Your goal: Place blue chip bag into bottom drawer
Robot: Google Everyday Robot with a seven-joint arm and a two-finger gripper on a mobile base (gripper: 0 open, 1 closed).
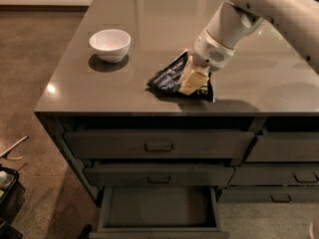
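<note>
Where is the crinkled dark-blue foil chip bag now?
In the camera view, the blue chip bag is held just above the grey countertop near its front edge, right of the white bowl, under the gripper.

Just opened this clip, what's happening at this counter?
The robot's single arm reaches down from the upper right, and its gripper is on the blue chip bag, which it holds just above the grey countertop near the front edge. The bottom drawer of the left stack is pulled open below, and the bag is not yet in it. A white bowl sits on the countertop, apart from the bag, to its left.
</note>
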